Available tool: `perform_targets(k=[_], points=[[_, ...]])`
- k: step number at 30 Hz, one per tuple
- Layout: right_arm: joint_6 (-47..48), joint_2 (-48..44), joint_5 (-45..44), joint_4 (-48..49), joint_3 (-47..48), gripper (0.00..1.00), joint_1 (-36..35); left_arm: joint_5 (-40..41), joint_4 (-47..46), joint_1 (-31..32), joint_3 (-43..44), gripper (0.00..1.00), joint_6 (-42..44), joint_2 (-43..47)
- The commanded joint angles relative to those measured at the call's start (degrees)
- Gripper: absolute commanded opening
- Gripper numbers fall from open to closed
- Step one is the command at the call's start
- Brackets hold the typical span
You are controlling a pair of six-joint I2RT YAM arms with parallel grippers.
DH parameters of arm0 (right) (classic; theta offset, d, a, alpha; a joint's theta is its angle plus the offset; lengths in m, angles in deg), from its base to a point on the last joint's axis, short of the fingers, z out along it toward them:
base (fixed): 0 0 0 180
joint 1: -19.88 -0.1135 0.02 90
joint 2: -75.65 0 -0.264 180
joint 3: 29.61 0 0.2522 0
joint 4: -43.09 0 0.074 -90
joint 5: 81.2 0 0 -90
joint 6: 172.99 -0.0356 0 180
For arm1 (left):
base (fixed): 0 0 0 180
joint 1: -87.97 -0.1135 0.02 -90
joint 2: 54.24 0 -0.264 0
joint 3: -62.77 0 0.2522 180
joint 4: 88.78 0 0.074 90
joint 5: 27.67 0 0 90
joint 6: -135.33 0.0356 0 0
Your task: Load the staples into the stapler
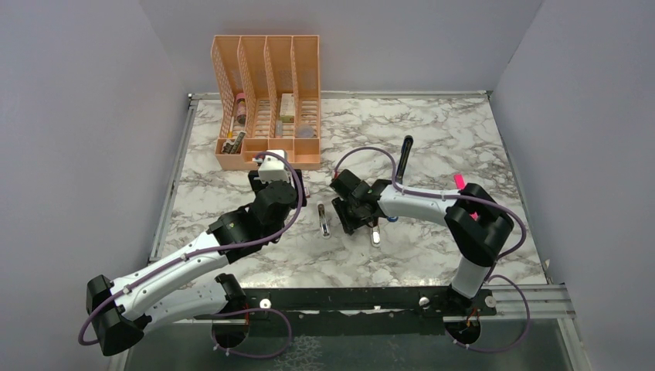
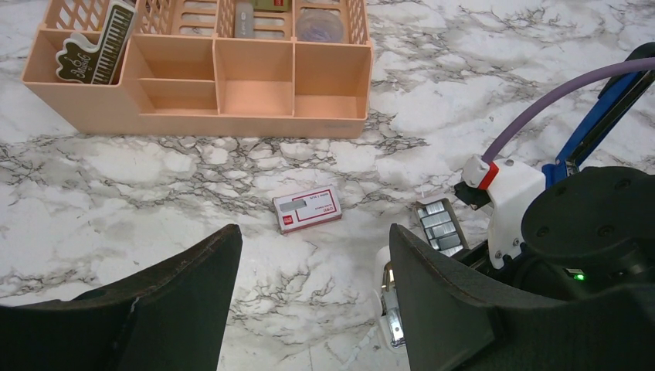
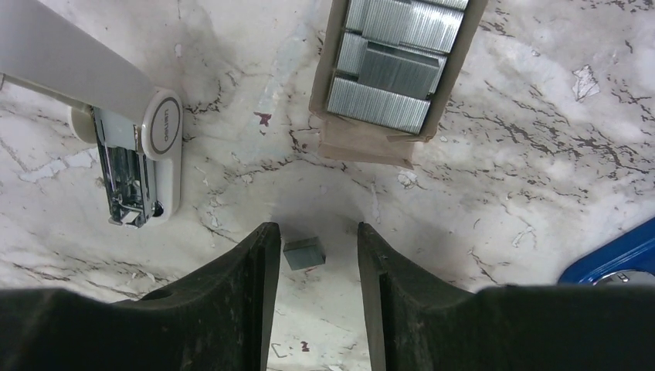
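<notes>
Out on the marble table [image 1: 421, 263], in front of the peach organizer [image 2: 193, 116], the staples [image 2: 307, 209] are seen as a small reddish-pink box with a pale label, laid flat and turned a bit askew. A brown inner tray [image 3: 394, 69] packed with silver strips is set apart from it, further right in the left wrist view. One short loose staple block [image 3: 303, 253] is parked on the marble between the fingers of the right gripper [image 3: 315, 228]. Its jaws are spread with a gap left on each side of the block, so nothing's pinched. The left gripper [image 2: 313, 247] is held over the table near the box, jaws wide apart, nothing gripped either.

One thing [image 2: 591, 131] is only glimpsed: a slim blue bar with a black edge, angled up behind the right wrist. A blue corner is also cut off at the edge of the right wrist view. What it belongs to can't be made out. A white stapler [image 3: 143, 154] with a shiny metal channel is laid just left of the right gripper, and "deli" can be read on its rounded end. The print on the box label is too small to be read.
</notes>
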Motion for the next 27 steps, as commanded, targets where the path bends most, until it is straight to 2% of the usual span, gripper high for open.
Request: perform_targets(k=[1,11,27], points=[[-2.42,1.05,-3.78,-0.23,1.31,0.47,-0.65,-0.14,0.55,-0.27,0.50,0.71,-0.51,0.31],[-3.90,1.31,-6.49,-3.42,1.51,0.47,-1.17,-0.10,0.56,-0.27,0.52,0.71,-0.55,0.19],[-5.92,-1.83,-2.65,-6.43,-2.80,0.47,-2.06,-0.21,0.56,-0.36,0.37,0.71,-0.94,0.12]])
